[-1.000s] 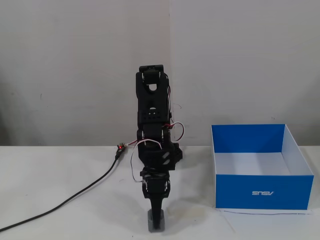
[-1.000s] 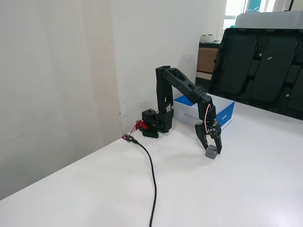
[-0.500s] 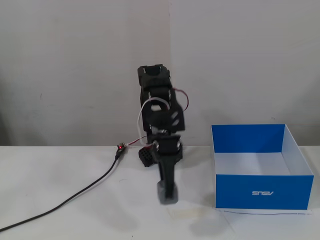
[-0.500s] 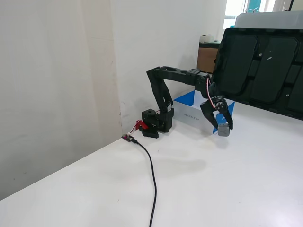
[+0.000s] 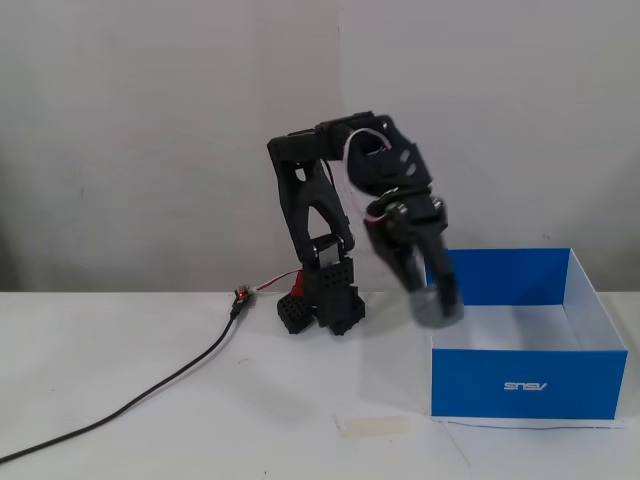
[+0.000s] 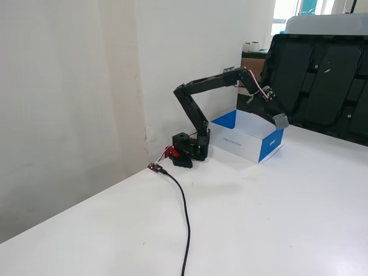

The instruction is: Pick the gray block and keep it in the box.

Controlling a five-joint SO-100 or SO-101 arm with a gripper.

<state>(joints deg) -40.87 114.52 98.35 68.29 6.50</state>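
Note:
My gripper (image 5: 437,300) is shut on the gray block (image 5: 438,308), a small gray cube that looks blurred at the fingertips. It hangs just above the left front corner of the blue box (image 5: 528,385), which has a white interior and an inverted ASUS logo. In the other fixed view the gripper (image 6: 278,119) holds the gray block (image 6: 281,121) above the near end of the box (image 6: 271,145), clear of its rim. The arm reaches out from its base beside the box.
A black cable (image 5: 150,390) runs from a small board with a red light (image 5: 240,296) across the white table; it also shows in the other fixed view (image 6: 185,213). A strip of tape (image 5: 375,426) lies before the box. Large black cases (image 6: 322,86) stand behind it.

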